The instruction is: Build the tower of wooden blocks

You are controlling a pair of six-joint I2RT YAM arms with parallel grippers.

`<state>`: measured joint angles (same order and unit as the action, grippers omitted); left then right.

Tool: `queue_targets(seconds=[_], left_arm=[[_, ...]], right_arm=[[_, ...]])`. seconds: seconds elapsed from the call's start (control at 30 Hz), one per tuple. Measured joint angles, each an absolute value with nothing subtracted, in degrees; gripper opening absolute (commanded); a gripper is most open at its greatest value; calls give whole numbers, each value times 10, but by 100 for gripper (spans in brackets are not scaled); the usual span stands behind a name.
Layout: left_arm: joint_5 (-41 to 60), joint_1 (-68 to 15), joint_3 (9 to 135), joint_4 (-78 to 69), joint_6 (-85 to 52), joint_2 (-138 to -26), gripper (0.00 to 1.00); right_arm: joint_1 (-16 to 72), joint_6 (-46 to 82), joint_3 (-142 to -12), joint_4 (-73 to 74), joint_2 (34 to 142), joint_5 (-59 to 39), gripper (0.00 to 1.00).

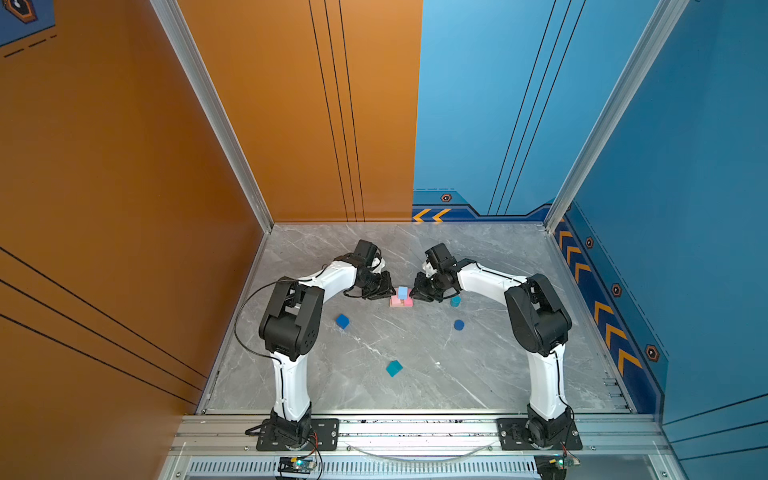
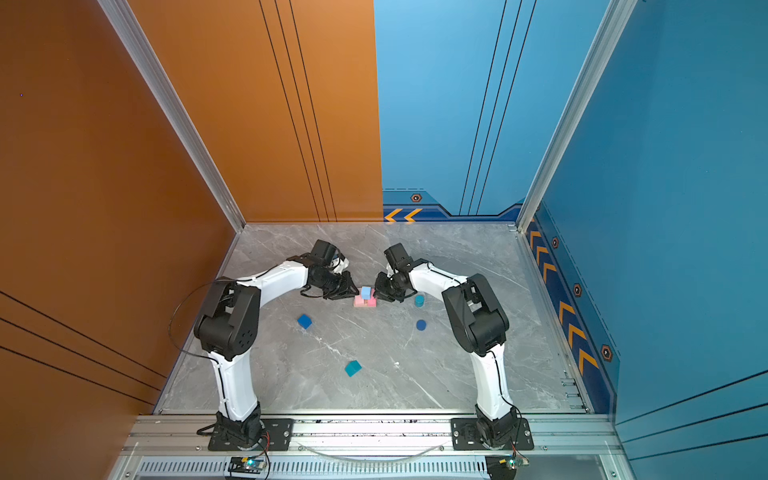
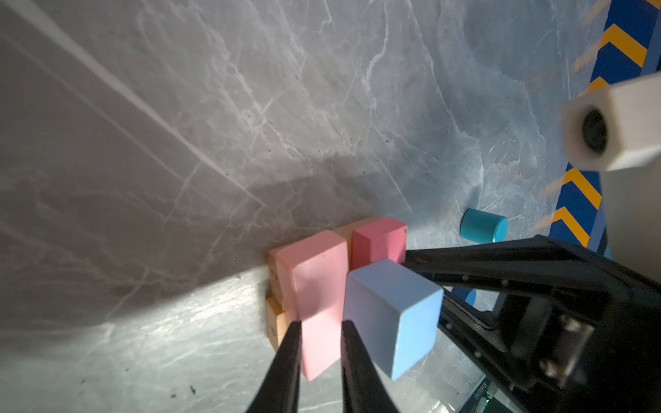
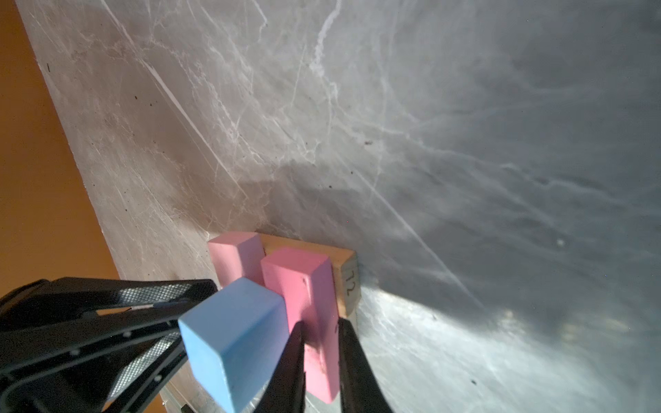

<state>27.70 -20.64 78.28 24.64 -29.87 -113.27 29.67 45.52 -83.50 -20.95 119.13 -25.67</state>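
Half-built tower mid-bench: light-blue cube atop pink bars, tan bars beneath. Left jaws clamped on pink bar; right jaws clamped on other pink bar. Teal cube loose, well apart.

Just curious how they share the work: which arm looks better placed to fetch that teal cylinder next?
Probably the right. The teal cylinder stands close beside the right hand, on its side of the tower; the left hand would have to reach across it.
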Motion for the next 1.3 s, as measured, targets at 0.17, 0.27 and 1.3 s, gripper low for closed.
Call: queue_targets(seconds=[0.17, 0.27, 1.3], left_arm=[[277, -205, 786, 249, -299, -1133, 22], [277, -203, 787, 251, -299, -1133, 22], [277, -203, 804, 252, -299, -1152, 22]], right_arm=[[297, 455, -835, -209, 1191, -257, 16], [297, 455, -836, -209, 1191, -257, 15], [306, 455, -844, -210, 1191, -257, 14]])
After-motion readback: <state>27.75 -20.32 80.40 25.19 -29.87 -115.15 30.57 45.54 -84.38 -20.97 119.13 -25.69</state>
